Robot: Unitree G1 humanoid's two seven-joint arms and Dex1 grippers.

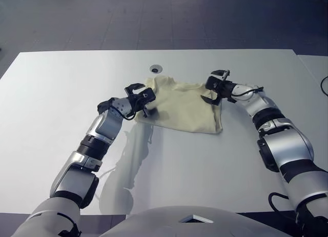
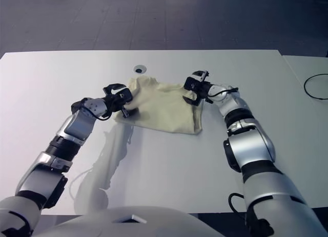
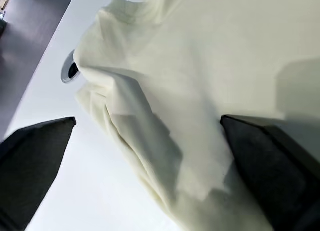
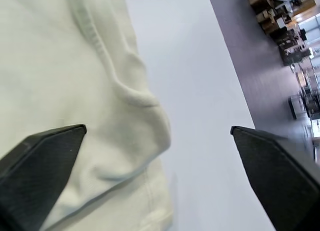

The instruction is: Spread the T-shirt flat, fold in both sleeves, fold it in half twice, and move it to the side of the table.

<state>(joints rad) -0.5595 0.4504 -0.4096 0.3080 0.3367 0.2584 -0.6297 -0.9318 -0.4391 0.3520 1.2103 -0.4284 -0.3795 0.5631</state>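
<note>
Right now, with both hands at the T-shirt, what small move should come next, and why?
Probably close both hands. The left hand and right hand are open, each straddling a side edge of the T-shirt, which lies rumpled on the table, so neither grips any cloth yet.

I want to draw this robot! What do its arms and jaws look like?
The left arm and the right arm are both made of rounded, shiny silver shells with black rings at the joints. A thin black cable loops near the right wrist. Each arm ends in a black wrist block with two dark, wedge-shaped jaws that are finely textured.
</note>
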